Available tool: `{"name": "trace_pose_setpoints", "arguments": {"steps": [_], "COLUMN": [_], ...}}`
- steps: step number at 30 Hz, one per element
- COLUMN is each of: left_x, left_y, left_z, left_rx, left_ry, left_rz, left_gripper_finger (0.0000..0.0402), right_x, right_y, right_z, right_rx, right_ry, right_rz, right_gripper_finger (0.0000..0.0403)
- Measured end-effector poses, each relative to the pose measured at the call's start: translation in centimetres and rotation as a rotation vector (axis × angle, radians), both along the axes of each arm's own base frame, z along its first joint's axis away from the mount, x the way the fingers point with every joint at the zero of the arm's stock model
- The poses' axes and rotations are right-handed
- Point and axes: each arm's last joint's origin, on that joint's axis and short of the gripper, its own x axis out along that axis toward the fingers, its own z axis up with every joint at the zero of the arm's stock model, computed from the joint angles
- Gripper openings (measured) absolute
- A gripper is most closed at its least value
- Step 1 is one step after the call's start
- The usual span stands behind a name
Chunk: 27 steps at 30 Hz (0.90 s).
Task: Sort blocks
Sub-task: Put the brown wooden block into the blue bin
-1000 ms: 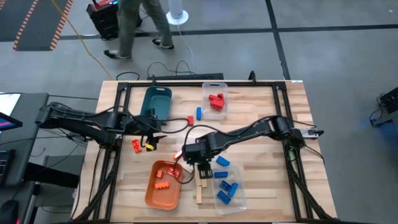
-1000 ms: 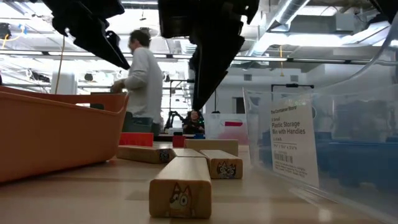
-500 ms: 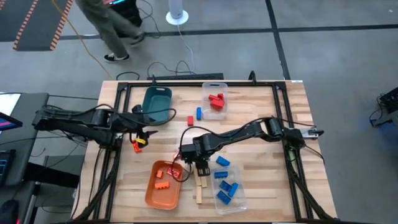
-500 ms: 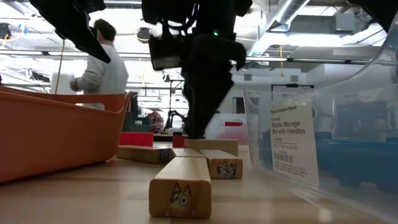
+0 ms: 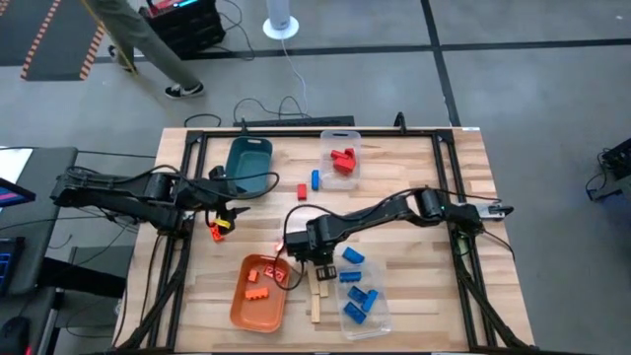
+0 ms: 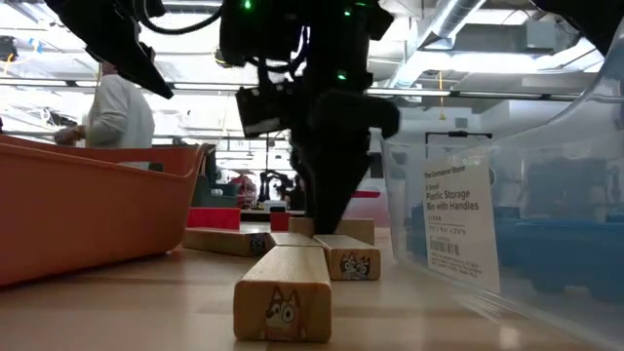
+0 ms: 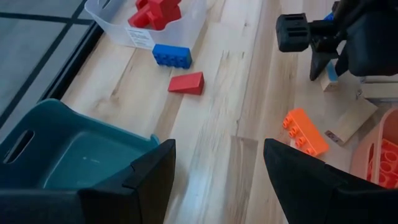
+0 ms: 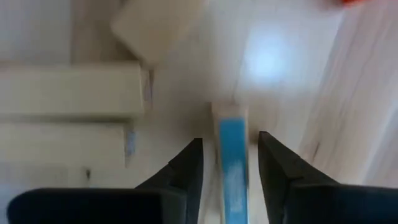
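Note:
My right gripper [image 5: 317, 268] points straight down over a cluster of light-wood blocks [image 5: 316, 296] between the orange tray [image 5: 240, 308] and a clear bin [image 5: 383, 318]. It is open. In the right wrist view its fingers [image 8: 186, 168] stand close on either side of an upright wood block with a blue face [image 8: 233, 162], and thin strips of table show between. Two more wood blocks [image 8: 68, 90] lie flat beside it. My left gripper [image 7: 217, 149] hangs open and empty above the table's left part, near the teal tray [image 5: 248, 163].
The orange tray holds orange bricks, and the clear bin by my right gripper holds blue ones. A second clear bin [image 5: 326, 146] at the far edge holds red pieces. A blue brick [image 7: 172, 56], a red wedge [image 7: 186, 83] and an orange brick [image 7: 305, 130] lie loose on the table.
My right gripper has come down onto the cluster of wood blocks, its fingers now reaching the table among them. My left gripper has drawn back toward the table's left edge and then kept still.

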Motion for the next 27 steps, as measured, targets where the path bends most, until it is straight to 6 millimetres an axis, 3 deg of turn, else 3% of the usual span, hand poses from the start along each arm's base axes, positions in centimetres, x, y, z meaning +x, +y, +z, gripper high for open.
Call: {"name": "trace_pose_setpoints", "arguments": {"steps": [9, 13, 20, 27], "left_x": [0.0, 0.0, 0.2, 1.8], "left_y": [0.0, 0.0, -0.1, -0.4], "left_z": [0.0, 0.0, -0.1, -2.9], "left_rx": [0.002, 0.002, 0.006, 0.085], "left_ry": [0.0, 0.0, -0.018, -0.158], "left_rz": [-0.002, -0.001, -0.035, -0.148], "left_gripper_finger": [0.0237, 0.0237, 0.0237, 0.0237], "right_x": [-0.2, -0.6, -1.6, -1.1], "right_y": [-0.8, -1.1, -1.3, -2.2], "right_z": [0.5, 1.8, 6.8, 14.4], "right_rx": [-0.003, -0.011, 0.011, 0.042], "right_ry": [0.017, 0.006, -0.114, -0.563], "right_rz": [-0.01, -0.023, -0.047, 0.001], "right_gripper_finger": [0.0021, 0.0007, 0.0008, 0.0008]}}
